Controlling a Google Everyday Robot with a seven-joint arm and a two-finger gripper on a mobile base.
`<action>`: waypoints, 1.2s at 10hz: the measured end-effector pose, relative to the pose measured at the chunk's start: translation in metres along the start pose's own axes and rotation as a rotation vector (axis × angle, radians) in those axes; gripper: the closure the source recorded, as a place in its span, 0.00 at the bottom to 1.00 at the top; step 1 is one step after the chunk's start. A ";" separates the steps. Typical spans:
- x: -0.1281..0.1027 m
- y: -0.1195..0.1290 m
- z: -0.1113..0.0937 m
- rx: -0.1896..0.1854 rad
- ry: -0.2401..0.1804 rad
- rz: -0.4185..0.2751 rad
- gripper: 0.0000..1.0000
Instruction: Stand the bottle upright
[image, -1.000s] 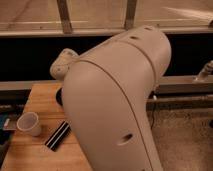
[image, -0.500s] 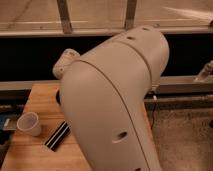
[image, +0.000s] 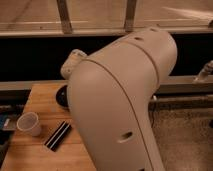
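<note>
Beige arm shell (image: 120, 110): it is filling the middle and right of the frame, running from the upper right down to the bottom edge and blocking most of the scene behind it.
Pale rounded piece (image: 73, 61): it is poking out at the shell's upper left edge; whether it is part of the arm cannot be told.
Gripper: it is sitting out of sight behind the shell, with its jaws closed together; what they are closing on, if anything, cannot be told.
Bottle: it is not showing anywhere on the visible part of the table, so its place and pose cannot be told.
Wooden table (image: 35, 157): it is occupying the lower left of the frame.
White cup (image: 28, 123): it is standing upright near the table's left edge.
Black bar (image: 58, 135): it is lying flat and diagonal just right of the cup, apart from it, showing white stripes along its length.
Dark round shape (image: 62, 96): it is resting at the table's far side, partly covered by the shell.
Writing: none is readable on the cup or the bar.
Speckled floor (image: 185, 135): it is showing at the right.
</note>
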 end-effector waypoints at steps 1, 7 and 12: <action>0.000 0.004 0.001 -0.004 -0.002 -0.004 1.00; -0.003 0.009 -0.001 0.027 0.015 -0.038 1.00; -0.001 0.013 -0.019 0.056 0.028 -0.097 1.00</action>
